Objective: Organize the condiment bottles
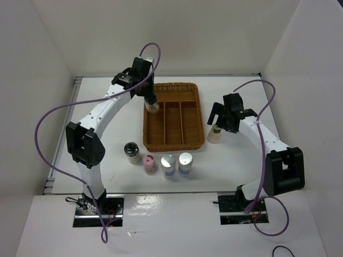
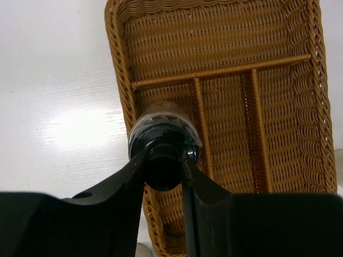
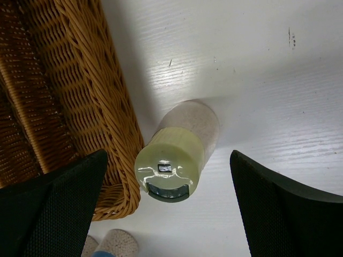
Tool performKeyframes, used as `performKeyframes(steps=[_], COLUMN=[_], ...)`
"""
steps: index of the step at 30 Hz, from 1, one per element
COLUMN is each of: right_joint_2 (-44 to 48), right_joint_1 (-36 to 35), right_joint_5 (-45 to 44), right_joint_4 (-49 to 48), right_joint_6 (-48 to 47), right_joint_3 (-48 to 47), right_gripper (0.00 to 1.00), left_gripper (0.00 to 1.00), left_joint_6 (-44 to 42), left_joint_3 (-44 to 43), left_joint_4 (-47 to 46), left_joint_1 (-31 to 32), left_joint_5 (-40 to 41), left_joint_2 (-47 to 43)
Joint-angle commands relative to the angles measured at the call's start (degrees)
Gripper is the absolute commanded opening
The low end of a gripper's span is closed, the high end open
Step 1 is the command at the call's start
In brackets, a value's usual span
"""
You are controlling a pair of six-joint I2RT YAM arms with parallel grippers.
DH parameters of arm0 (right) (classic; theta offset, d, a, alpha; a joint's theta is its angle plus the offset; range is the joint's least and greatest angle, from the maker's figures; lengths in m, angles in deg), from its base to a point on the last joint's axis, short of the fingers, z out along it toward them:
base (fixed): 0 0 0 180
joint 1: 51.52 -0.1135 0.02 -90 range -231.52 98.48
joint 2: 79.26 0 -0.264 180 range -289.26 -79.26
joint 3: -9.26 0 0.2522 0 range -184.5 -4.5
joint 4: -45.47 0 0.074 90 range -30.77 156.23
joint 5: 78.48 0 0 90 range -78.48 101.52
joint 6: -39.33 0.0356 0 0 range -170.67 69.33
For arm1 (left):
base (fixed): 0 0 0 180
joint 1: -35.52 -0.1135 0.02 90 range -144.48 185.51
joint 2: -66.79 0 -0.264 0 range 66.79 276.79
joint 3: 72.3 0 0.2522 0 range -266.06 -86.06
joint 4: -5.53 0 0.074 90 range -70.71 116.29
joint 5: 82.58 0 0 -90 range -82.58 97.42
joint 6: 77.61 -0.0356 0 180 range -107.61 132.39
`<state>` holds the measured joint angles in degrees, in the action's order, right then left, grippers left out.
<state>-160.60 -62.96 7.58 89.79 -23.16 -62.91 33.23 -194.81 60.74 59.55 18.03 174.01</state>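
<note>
Left gripper (image 2: 164, 160) tight on black-capped shaker (image 2: 162, 124)

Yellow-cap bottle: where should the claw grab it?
The bottle stands upright with the tray close beside it, so I'd pinch its round cap, coming straight down from above.

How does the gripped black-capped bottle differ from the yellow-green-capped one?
The black-capped bottle is clamped in the left claw over the tray's left side. The yellow-green-capped bottle stands free on the table beside the tray, under the open right claw. Its body is beige; the black-capped one's looks clear. Both are small cylinders.
</note>
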Motion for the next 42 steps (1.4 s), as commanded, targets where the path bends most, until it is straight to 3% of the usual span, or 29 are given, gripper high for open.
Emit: performKeyframes(steps=[1, 23, 24, 30, 34, 39, 42], right_joint_2=[-1.1, -5.0, -5.0, -5.5, -5.5, -5.0, -4.4], right_joint_1=[-0.5, -1.0, -1.0, -1.6, -1.6, -2.7, -3.3], right_joint_5=[0.1, -0.8, -0.8, -0.8, -2.2, -3.5, -4.7], right_joint_4=[0.1, -0.9, -0.9, -0.4, 0.2, 1.5, 2.1], right_joint_6=[-0.9, -0.9, -0.9, -0.9, -0.3, 0.2, 0.2], right_joint_3=[-0.3, -0.3, -0.3, -0.8, -0.8, -1.9, -2.6], right_gripper=[0.99, 0.94, 0.91, 0.89, 0.88, 0.85, 0.85], left_gripper=[0.17, 0.17, 0.22, 0.26, 0.41, 0.75, 0.83], left_joint_6=[-1.4, -0.4, -0.4, -0.9, -0.9, -0.9, -0.9], left_joint_3=[-3.5, -5.9, -5.9, -5.9, -5.9, -5.9, -4.8], left_joint_4=[-3.7, -5.5, -5.5, -5.5, -5.5, -4.9, -4.9], left_joint_1=[0.7, 1.2, 1.2, 1.2, 1.2, 1.2, 1.7], left_joint_5=[-0.1, 1.6, 1.6, 2.1, 2.7, 2.7, 3.2], left_joint_2=[1.9, 11.5, 11.5, 12.6, 13.1, 12.5, 10.7])
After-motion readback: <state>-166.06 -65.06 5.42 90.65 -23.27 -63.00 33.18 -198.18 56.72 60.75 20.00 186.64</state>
